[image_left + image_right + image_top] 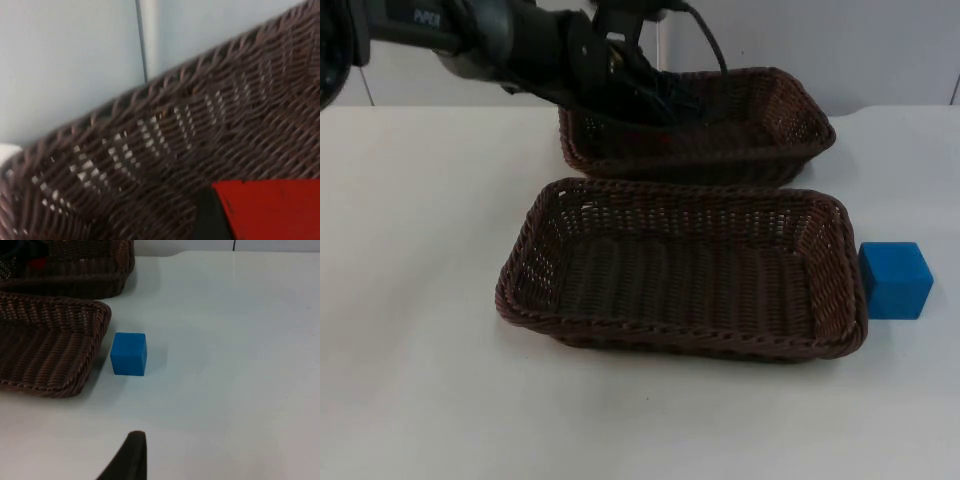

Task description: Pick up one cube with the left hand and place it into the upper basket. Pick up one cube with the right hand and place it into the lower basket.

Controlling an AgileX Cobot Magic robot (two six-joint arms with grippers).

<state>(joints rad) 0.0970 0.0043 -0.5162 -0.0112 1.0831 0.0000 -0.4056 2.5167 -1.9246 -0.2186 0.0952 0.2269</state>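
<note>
Top view: your left arm reaches in from 10 o'clock over the upper basket (790, 120), and its bulk hides the left gripper (655, 105) plus most of that basket's left half. You can't tell from here if the fingers are apart or together. Left wrist view has a red cube (272, 210) right at the gripper, cut off by the frame edge, with a dark fingertip against its side; behind it is the woven basket wall and the grey partition wall (70, 60). Whether the cube is clamped or already resting on the weave is not readable.

Lower basket (555, 300) sits just below the upper one, rims almost touching. Blue cube (896, 280) sits on the table (410, 380) at the lower basket's 3 o'clock side, just beside the rim, not touching.

Right wrist view: right gripper waits off the table, well apart from the blue cube; one fingertip (131, 457) visible, but the gripper is open.
</note>
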